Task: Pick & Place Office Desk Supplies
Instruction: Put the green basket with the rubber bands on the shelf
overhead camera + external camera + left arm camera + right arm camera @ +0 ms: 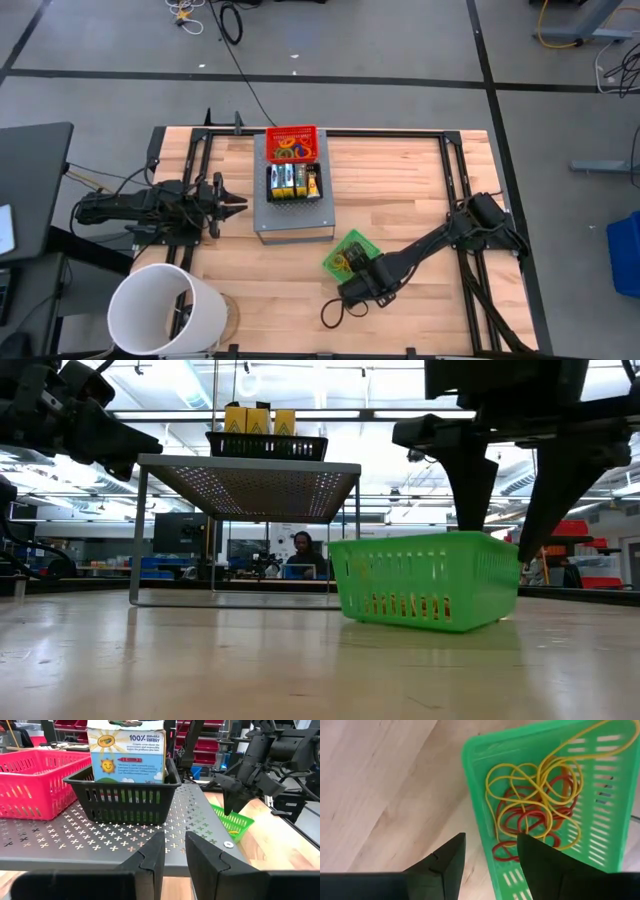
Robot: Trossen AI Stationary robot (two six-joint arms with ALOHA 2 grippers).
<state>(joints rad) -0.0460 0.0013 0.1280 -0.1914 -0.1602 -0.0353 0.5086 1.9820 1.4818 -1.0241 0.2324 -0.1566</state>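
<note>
Pale wood-plank table (420, 210) bears slotted green plastic basket (600, 790) of thin rubber-band loops (535, 805).

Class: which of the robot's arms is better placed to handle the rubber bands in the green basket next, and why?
Probably the right. Its end effector hangs open over the green basket with the rubber bands below, while the left end effector waits beside the metal stand.

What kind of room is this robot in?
Probably a robotics lab or workshop: a wooden table framed by two robot arms, taped lines and cables on the bare floor, and shelves of red bins behind.
</note>
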